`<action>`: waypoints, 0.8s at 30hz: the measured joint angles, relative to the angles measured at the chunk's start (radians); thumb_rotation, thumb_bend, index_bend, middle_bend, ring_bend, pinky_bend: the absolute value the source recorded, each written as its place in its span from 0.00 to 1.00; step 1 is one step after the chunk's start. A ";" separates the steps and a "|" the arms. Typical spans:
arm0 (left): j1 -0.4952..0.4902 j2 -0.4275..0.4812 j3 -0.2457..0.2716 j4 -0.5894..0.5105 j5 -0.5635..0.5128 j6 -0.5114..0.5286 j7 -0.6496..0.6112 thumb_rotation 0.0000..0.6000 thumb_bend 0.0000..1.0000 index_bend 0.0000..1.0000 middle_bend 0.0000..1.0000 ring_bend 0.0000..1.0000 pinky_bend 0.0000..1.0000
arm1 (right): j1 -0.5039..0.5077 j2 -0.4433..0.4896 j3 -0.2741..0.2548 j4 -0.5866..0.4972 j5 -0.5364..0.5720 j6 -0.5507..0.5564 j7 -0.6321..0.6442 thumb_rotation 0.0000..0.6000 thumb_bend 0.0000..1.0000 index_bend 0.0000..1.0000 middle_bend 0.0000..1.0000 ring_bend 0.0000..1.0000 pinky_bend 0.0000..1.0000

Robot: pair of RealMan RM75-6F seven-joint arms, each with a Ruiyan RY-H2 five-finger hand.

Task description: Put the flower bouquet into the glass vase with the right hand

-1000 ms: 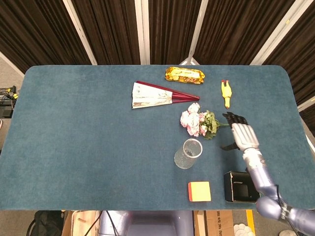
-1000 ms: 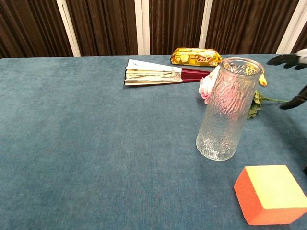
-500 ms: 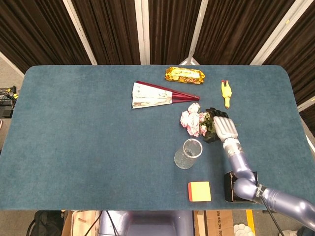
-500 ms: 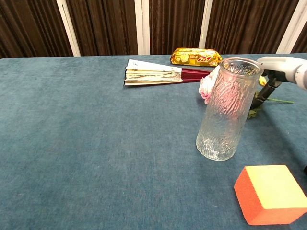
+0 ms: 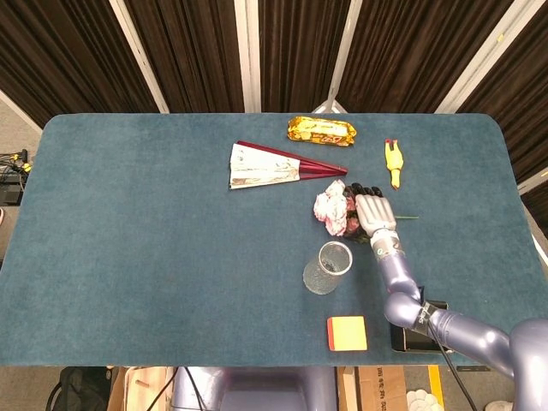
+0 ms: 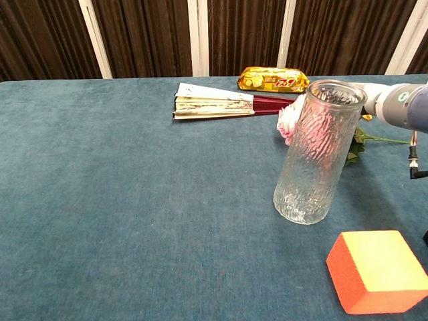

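The flower bouquet [image 5: 332, 211] lies on the blue table, its pink blooms just left of my right hand [image 5: 372, 214]. That hand lies palm down on the bouquet's green leaves, its dark fingertips pointing to the far side. The thin stem [image 5: 408, 217] sticks out to the right of it. Whether the fingers close around the stems is hidden under the hand. The glass vase [image 5: 327, 267] stands upright, nearer than the bouquet and a little to its left. In the chest view the vase [image 6: 317, 154] hides the hand; a pink bloom [image 6: 288, 121], leaves [image 6: 354, 144] and my right forearm [image 6: 400, 103] show beside it.
A folded fan [image 5: 272, 164] lies beyond the bouquet, with a gold snack pack [image 5: 321, 130] behind it. A yellow rubber chicken [image 5: 394, 161] lies at the back right. An orange block [image 5: 347, 333] and a black box [image 5: 409, 336] sit near the front edge.
My right hand has moved left from beside the stem onto the bouquet's leaves, and the blooms have shifted slightly. The vase has not moved.
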 measured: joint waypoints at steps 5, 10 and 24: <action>0.000 -0.002 0.001 0.000 0.003 0.001 0.003 1.00 0.24 0.03 0.00 0.00 0.02 | 0.020 -0.033 -0.010 0.058 0.015 -0.011 -0.013 1.00 0.05 0.29 0.24 0.25 0.00; -0.001 -0.002 0.002 -0.001 0.004 -0.003 0.003 1.00 0.24 0.03 0.00 0.00 0.02 | 0.025 -0.052 -0.006 0.084 0.010 0.005 -0.003 1.00 0.16 0.40 0.36 0.39 0.06; -0.002 0.002 0.004 -0.002 0.004 -0.011 -0.011 1.00 0.24 0.03 0.00 0.00 0.02 | -0.010 0.007 0.027 -0.010 -0.072 0.011 0.102 1.00 0.25 0.55 0.47 0.48 0.09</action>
